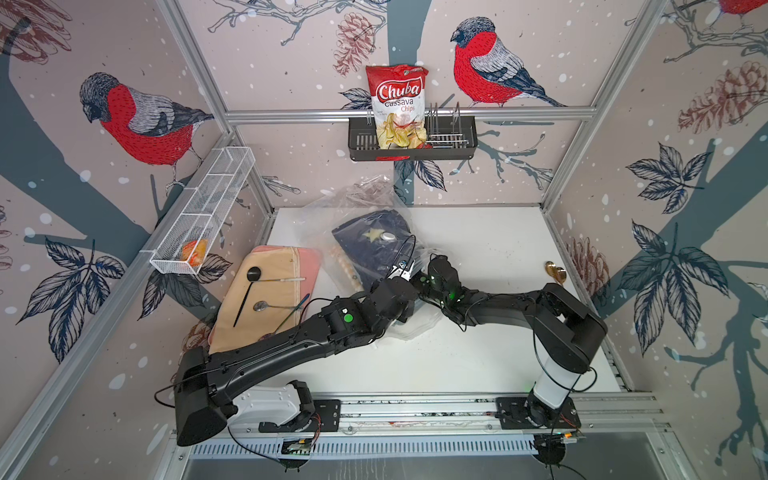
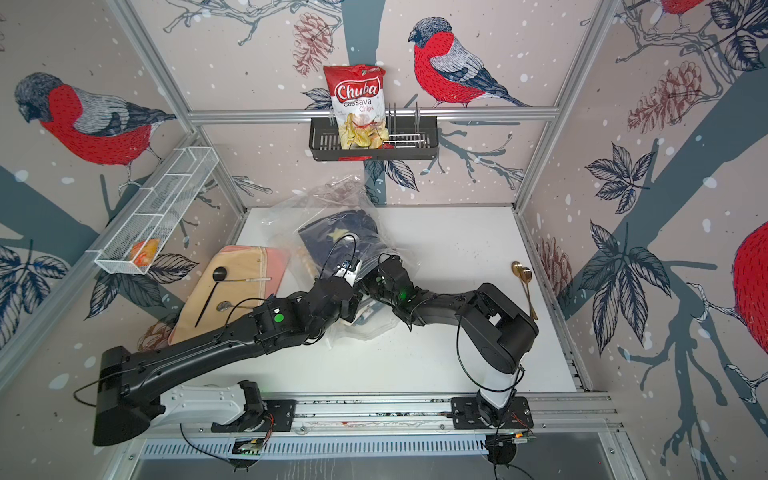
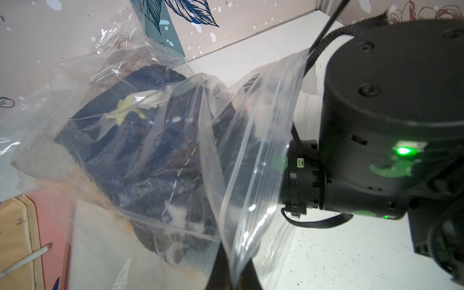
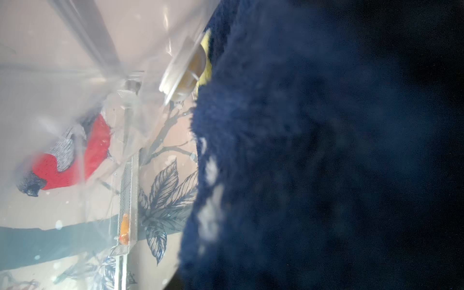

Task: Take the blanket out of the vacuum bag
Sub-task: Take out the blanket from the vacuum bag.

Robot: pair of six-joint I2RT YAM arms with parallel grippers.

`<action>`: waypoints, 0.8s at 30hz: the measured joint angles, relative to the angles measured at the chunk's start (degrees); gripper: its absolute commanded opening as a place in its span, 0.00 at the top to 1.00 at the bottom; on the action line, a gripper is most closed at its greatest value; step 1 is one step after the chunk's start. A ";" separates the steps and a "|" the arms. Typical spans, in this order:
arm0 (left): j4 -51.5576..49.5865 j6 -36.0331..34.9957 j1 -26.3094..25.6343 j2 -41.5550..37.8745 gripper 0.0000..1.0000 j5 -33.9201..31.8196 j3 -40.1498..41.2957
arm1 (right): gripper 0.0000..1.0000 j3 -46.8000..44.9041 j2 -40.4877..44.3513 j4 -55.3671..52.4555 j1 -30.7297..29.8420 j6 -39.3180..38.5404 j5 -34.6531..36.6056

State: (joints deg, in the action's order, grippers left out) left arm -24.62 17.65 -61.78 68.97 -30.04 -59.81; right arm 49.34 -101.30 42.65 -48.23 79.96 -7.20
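Lying crumpled, the clear vacuum bag (image 1: 365,216) wraps a navy blanket (image 1: 374,245); left fingers closed, right fingers' state unclear

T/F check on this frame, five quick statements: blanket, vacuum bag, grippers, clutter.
1. The blanket is fully out of the vacuum bag. False: the navy fabric is still under clear plastic, as the left wrist view shows.
2. The chips bag stands in the black wall basket. True.
3. The bag's white valve cap lies over the blanket. True.
4. The spoons on the beige pad sit to the robot's right of the bag. False: they are to its left.
5. The right arm's wrist camera faces bare table. False: it is filled with navy blanket, seen directly.
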 measured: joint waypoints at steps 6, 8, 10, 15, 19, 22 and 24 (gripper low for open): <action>0.00 -0.02 0.00 -0.81 1.00 -0.22 0.00 | 0.96 0.11 1.05 0.50 -0.87 0.09 -0.52; -0.02 -0.04 0.00 -0.87 1.00 -0.26 -0.09 | 1.00 -0.28 2.62 0.52 -1.46 0.09 -0.70; 0.00 -0.07 0.00 -0.87 1.00 -0.26 -0.24 | 1.00 -0.74 4.48 0.48 -2.16 0.02 -0.72; -0.09 -0.13 0.00 -0.85 1.00 -0.28 -0.85 | 1.00 -1.75 8.44 -1.31 -2.80 -0.17 0.09; -0.11 -0.46 0.02 -0.74 1.00 -0.26 -1.27 | 1.00 -2.64 11.15 -2.97 -2.95 -0.20 1.29; 0.11 -0.55 0.11 -0.24 1.00 -0.72 -1.29 | 1.00 -3.65 13.00 -3.82 -3.54 -0.37 1.62; 0.15 -0.55 0.15 -0.02 1.00 -1.70 -1.29 | 1.00 -4.50 14.29 -4.31 -4.42 -0.55 1.88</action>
State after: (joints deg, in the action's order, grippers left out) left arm -24.47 17.10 -61.63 68.95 -31.75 -61.10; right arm 44.84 -87.00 38.35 -52.64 79.42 -5.32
